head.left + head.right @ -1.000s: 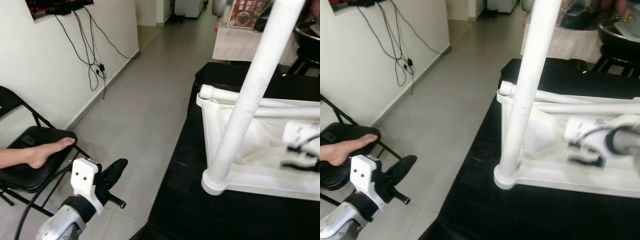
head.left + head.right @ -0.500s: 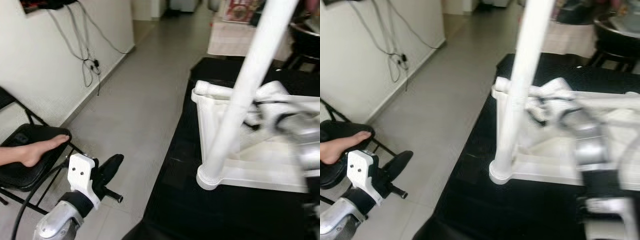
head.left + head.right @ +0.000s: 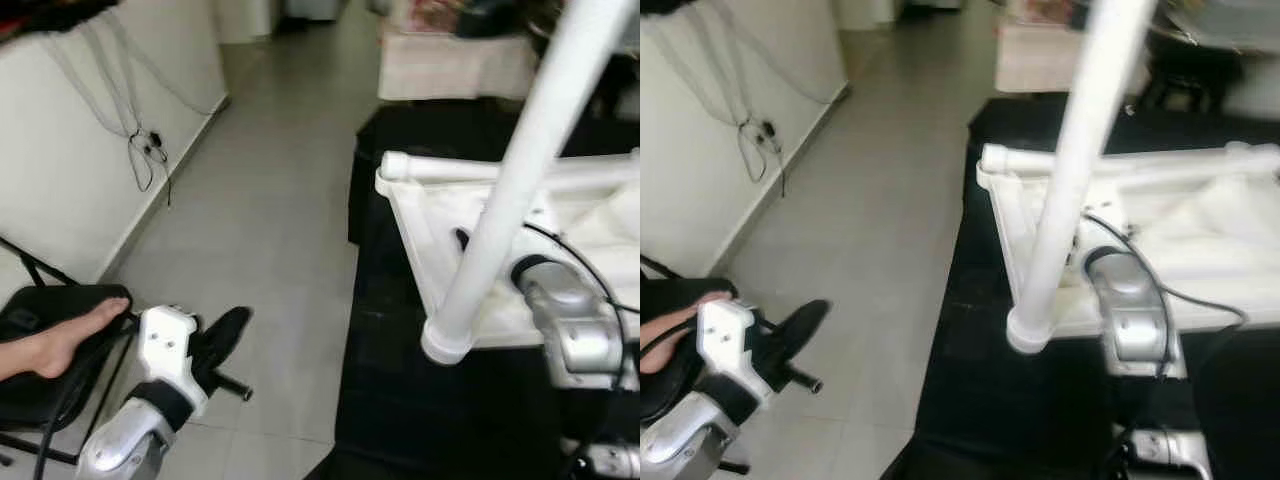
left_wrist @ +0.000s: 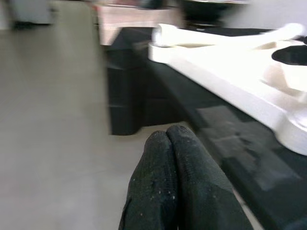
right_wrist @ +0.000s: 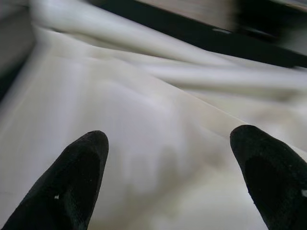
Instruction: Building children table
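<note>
The white table [image 3: 560,250] lies upside down on the black tabletop [image 3: 400,420] with one leg [image 3: 520,180] already standing up. Other legs look left to do. The right pincer [image 5: 168,177] is spread wide over it, while the left pincer [image 4: 175,187] is pressed together, off beside the tabletop

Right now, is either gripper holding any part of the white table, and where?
Nothing is held. The right gripper is open over the white table's underside, fingers apart. The left gripper is shut on nothing, off beside the black surface.
</note>
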Motion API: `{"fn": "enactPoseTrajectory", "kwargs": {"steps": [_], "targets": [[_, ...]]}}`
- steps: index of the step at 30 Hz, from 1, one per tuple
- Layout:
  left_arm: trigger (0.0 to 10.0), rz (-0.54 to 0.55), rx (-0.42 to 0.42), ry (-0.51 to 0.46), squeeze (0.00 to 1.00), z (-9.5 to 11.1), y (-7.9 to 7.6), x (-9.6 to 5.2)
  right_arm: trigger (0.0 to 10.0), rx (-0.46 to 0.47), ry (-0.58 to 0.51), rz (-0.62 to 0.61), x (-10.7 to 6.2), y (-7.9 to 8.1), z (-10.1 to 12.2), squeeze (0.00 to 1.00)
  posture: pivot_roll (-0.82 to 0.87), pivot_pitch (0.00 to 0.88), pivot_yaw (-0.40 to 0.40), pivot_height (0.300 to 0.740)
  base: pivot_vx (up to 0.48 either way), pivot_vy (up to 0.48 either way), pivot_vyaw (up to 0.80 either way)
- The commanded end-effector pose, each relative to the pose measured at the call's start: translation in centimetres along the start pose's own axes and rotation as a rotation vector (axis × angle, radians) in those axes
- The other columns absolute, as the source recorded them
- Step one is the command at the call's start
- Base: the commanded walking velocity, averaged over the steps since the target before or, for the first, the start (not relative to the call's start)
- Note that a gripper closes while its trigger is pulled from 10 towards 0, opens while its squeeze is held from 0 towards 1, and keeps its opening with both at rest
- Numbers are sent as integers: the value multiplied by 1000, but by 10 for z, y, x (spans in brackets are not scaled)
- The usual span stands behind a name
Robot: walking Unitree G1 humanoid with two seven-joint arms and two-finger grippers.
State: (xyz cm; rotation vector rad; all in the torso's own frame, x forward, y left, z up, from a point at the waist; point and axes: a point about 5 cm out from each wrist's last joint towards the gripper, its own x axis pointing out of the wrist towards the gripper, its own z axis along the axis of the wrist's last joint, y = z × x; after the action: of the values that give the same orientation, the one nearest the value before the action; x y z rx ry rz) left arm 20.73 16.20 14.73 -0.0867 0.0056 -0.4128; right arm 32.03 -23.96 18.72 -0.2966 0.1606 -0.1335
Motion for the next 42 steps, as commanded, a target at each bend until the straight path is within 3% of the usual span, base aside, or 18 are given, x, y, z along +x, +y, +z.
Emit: {"fn": "enactPoseTrajectory", "kwargs": {"steps": [1,19,24,27,30,33,42], "targets": [[10000,12,-3,15,0,-2,2,-2,10000,-12,-13,-9,-2,5,3,0,-100,98,16,740,0,0,-800],[10000,20,-1,20,0,-5,5,-3,10000,-14,35,-62,-19,8,-14,0,-114,101,17,740,0,0,-800],[10000,22,-5,27,0,-7,6,-2,10000,17,15,50,-26,16,-16,0,-124,94,17,740,0,0,-800],[10000,24,-8,46,0,-10,6,-1,10000,43,-48,187,-34,30,-11,0,-131,83,18,740,0,480,-533],[10000,24,-6,51,0,-11,6,-1,10000,64,-65,240,-38,37,-10,0,-130,80,18,740,0,480,0],[10000,25,1,54,0,-12,7,0,10000,138,-101,348,-46,49,-8,0,-131,78,16,740,0,480,0],[10000,21,3,56,0,-12,8,-1,10000,229,-113,418,-65,43,-14,0,-140,81,20,740,0,480,0]]}}
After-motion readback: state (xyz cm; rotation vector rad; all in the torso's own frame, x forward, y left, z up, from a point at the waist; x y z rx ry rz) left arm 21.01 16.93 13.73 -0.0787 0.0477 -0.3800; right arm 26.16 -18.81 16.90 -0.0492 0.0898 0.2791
